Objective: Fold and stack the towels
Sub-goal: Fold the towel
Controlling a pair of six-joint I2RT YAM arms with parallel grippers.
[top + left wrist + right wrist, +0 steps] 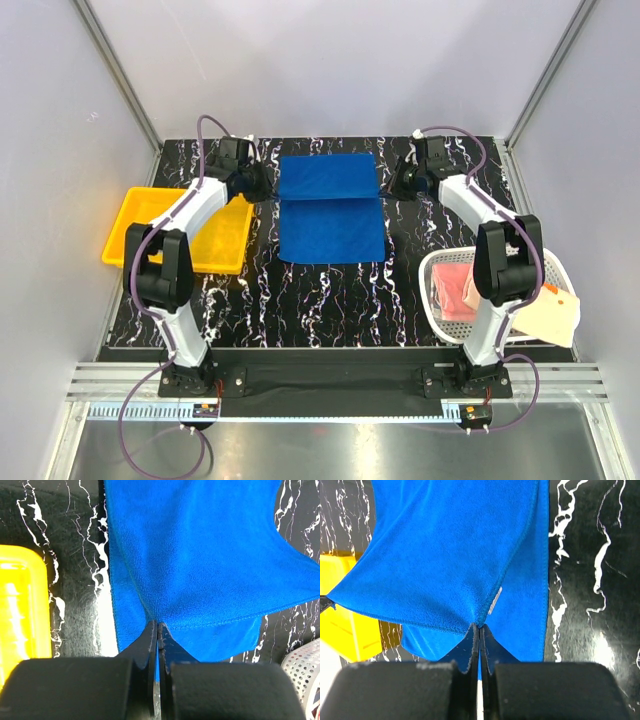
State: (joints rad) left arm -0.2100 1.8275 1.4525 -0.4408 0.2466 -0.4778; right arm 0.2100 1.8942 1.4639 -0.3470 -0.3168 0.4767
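**3 Views, 1 Shared Patch**

The top camera looks steeply down from high behind the near edge of the black, white-veined tabletop (pixel 330 300), far enough back to take all of it in. The 2 wrist cameras look down from very near. All 3 views share the plain royal-blue terry towel (pixel 330 230) and the yellow plastic tray (pixel 120 235) beside it.

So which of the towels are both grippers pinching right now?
The plain royal blue towel spread mid-table; left gripper and right gripper each clamp a corner. The pink cloth lies untouched in the white mesh basket.
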